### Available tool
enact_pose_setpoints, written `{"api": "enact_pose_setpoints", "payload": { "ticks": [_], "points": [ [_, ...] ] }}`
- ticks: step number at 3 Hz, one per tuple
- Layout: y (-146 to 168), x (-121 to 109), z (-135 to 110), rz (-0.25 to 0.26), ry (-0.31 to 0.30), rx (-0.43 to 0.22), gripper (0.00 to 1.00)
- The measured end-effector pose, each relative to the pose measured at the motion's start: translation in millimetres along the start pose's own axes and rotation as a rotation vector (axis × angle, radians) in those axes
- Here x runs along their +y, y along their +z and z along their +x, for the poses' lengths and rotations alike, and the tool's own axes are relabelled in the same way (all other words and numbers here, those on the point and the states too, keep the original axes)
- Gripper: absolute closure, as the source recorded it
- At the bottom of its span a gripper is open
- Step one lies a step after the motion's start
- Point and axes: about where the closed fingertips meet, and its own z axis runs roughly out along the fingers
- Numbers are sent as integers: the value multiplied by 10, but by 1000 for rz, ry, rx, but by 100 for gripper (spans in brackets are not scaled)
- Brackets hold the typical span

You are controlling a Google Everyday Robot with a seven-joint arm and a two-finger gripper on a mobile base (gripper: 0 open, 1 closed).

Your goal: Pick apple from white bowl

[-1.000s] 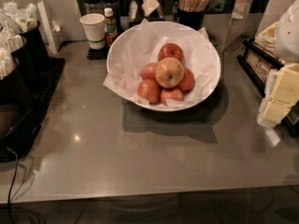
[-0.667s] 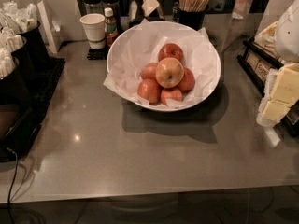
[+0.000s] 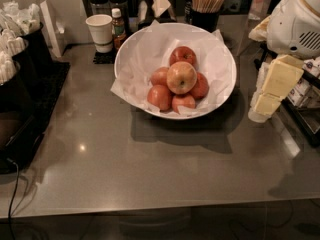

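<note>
- One paper cup [image 3: 101, 31] stands at the table's [image 3: 100, 159] rear left, unmoved since the earlier frame.
- The white bowl [image 3: 224, 69] sits mid-table, likewise unmoved; the apple [image 3: 181, 77] tops its pile of red apples [image 3: 161, 97].
- The end effector [image 3: 272, 91] hovers just right of the bowl, apart from it, shifted left toward the rim since then; it is released.
</note>
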Motion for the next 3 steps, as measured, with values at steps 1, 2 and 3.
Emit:
{"api": "enact_pose_setpoints", "payload": {
  "ticks": [1,2,3],
  "points": [
    [-17,43,-37,24,9,-40,0],
    [36,-112,-397,54,-2,-210,0],
    [84,-320,-925,29,-45,-379,0]
  ]
}}
